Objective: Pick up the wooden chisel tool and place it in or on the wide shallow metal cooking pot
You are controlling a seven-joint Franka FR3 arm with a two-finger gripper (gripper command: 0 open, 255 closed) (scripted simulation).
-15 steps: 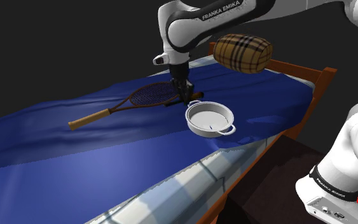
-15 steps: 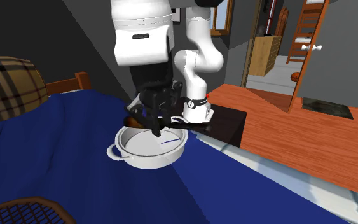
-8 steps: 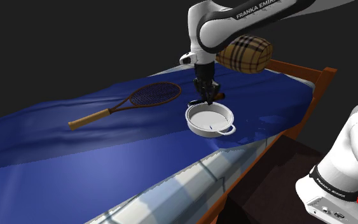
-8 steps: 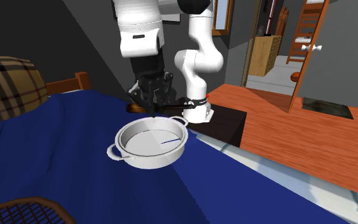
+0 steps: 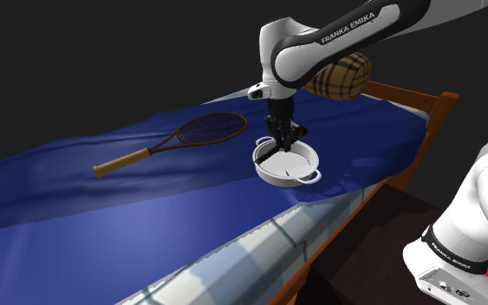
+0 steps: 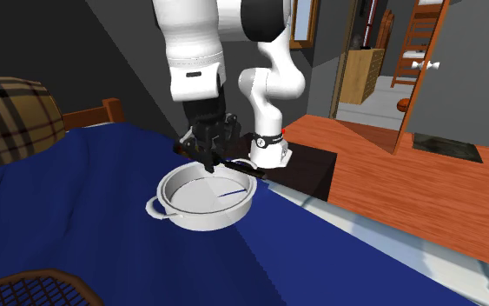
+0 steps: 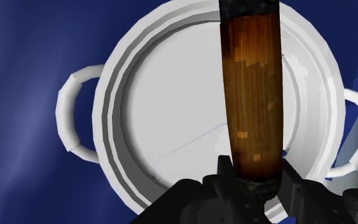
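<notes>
A white, wide shallow pot (image 5: 290,180) with two loop handles sits on the blue bedcover near the bed's side edge. My gripper (image 5: 278,147) hangs just above the pot's far rim and is shut on the chisel (image 6: 232,165), a dark tool with a brown wooden handle. In the wrist view the wooden handle (image 7: 254,95) runs from between the black fingers (image 7: 226,179) out over the pot's flat white bottom (image 7: 165,95). From the second exterior view the gripper (image 6: 208,156) is over the pot's rim (image 6: 208,219), and the chisel slants across it.
A brown tennis racket (image 5: 181,137) lies on the cover towards the shoulder view's left of the pot. A plaid bolster pillow (image 5: 344,74) rests at the bed's head by the wooden frame (image 5: 438,107). The arm's dark stand (image 6: 307,169) is beside the bed.
The gripper has carried the chisel towards the shoulder view's right, and it now sits lower over the pot. The pot and racket have not moved.
</notes>
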